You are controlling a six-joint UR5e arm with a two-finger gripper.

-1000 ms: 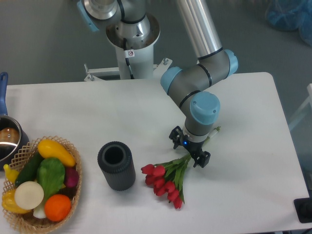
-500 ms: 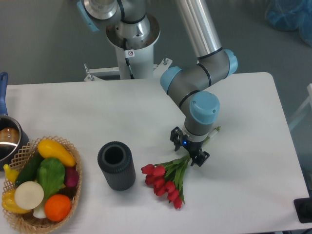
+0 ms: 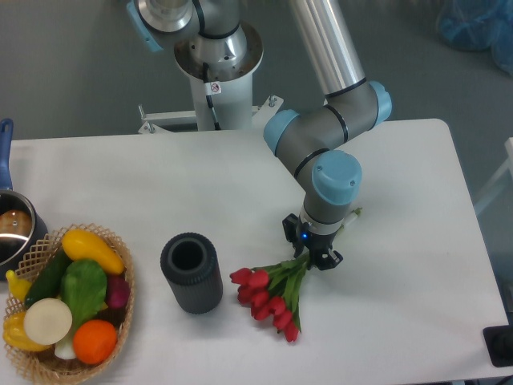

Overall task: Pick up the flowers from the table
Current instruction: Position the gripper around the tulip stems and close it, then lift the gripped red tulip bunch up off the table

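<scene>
The flowers [image 3: 268, 298], a bunch of red tulip buds with green leaves, lie on the white table [image 3: 417, 184] right of centre, near the front. Their green stems run up and to the right, and the stem tip shows beyond the wrist. My gripper [image 3: 311, 244] points straight down over the stems just above the leaves. Its two dark fingers [image 3: 329, 258] are drawn in close on either side of the stems. The wrist hides the exact contact.
A black ribbed cylinder [image 3: 191, 273] stands upright just left of the buds. A wicker basket [image 3: 122, 255] of vegetables sits at the front left corner. A pot [image 3: 11, 231] with a blue handle is at the left edge. The arm's base [image 3: 216, 72] stands behind the table.
The fingers have drawn together around the stems over the last second. The buds have shifted slightly to the left.
</scene>
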